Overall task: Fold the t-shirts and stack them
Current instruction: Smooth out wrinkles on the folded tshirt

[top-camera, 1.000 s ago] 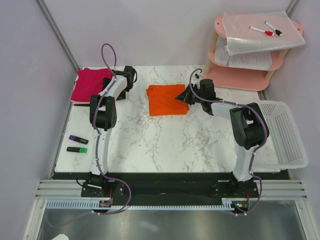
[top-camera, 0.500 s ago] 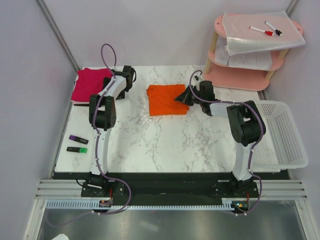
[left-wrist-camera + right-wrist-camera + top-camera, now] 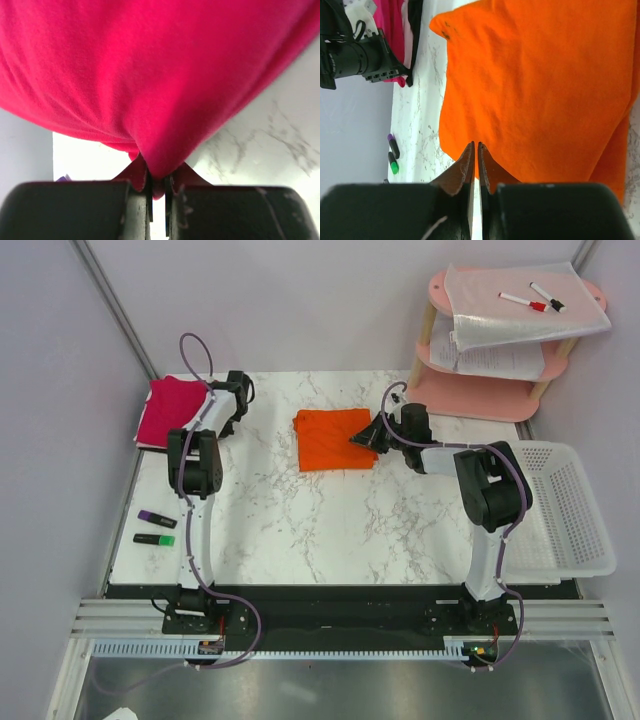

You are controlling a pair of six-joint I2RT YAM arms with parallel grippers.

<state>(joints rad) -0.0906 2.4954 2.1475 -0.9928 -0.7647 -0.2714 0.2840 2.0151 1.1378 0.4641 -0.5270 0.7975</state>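
Now the left gripper [image 3: 157, 172] is closed on a bunched fold of the magenta cotton t-shirt [image 3: 150, 75]. In the overhead view this shirt lies at the upper left of the white marble table [image 3: 330, 520], close to the table's left border. The folded orange t-shirt [image 3: 333, 438] lies in the upper middle. The right gripper [image 3: 365, 438] stands at its right edge, jaws almost together with only a thin slit between them.

I think the main risk is on the left side. The magenta shirt is held at one small point, so if it is lifted or pulled from there, its layers may fall open. It may also slide over the near border. On the right side, closed fingers moving across the orange cloth could drag it and spoil the fold.

Several things are hard to see. The left wrist view is nearly filled with magenta cloth, so the shirt's shape is not readable there. In the right wrist view I cannot tell if the right gripper has caught an orange layer. From above, the left gripper's fingertips are covered by its own body.
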